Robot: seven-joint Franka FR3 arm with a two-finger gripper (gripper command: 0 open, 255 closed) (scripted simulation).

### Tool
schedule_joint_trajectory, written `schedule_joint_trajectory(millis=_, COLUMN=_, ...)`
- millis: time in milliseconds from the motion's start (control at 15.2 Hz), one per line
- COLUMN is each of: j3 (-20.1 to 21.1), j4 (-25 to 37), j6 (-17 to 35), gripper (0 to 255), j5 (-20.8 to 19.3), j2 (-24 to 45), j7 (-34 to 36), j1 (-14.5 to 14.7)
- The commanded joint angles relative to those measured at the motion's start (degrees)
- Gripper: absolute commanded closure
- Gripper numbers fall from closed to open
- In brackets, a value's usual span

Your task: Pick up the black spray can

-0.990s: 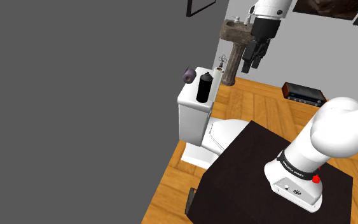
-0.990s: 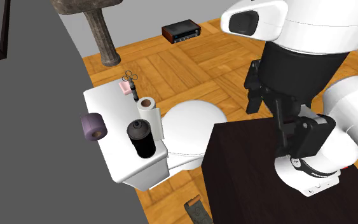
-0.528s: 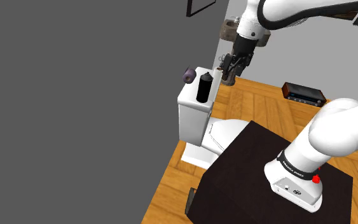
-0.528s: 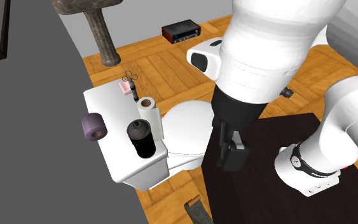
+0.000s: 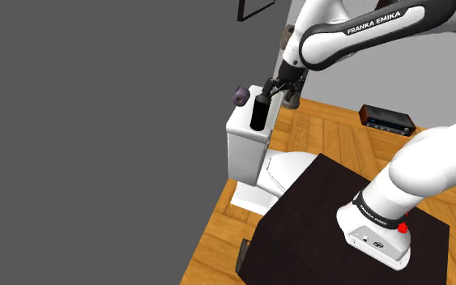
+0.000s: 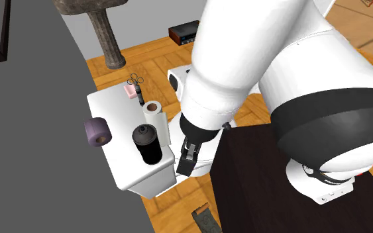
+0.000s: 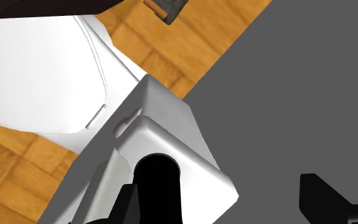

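Floor: wood parquet, grain visible. Toilet cistern: smooth white, slight sheen. Spray can: black, matt body. Wall: flat grey, matt, no texture seen.

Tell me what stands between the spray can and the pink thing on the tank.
A white paper roll, upright on the tank, stands roughly between the can and the pink thing, right beside the can; the second exterior view shows it.

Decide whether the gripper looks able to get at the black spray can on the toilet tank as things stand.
Probably yes. The gripper is open close above the spray can, whose top shows between the fingers, close to one. The white paper roll beside it may get nudged.
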Motion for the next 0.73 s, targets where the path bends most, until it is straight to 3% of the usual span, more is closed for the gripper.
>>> schedule_joint_trajectory(millis=0, j3=0.8, j4=0.3, j6=5.7, gripper=0, j5=-2.0, j2=3.9, j7=3.5, j1=-2.1)
schedule_joint_trajectory(millis=264, j3=2.9, j4=2.2, j6=14.9, gripper=0, j5=-8.3, j2=11.6, j7=12.3, j1=-6.7)
schedule_joint_trajectory(millis=594, j3=4.7, j4=6.7, j6=23.4, gripper=0, j5=-22.2, j2=21.3, j7=28.3, j1=-12.9)
schedule_joint_trajectory(millis=660, j3=4.5, j4=7.0, j6=23.7, gripper=0, j5=-23.1, j2=21.8, j7=29.2, j1=-13.0)
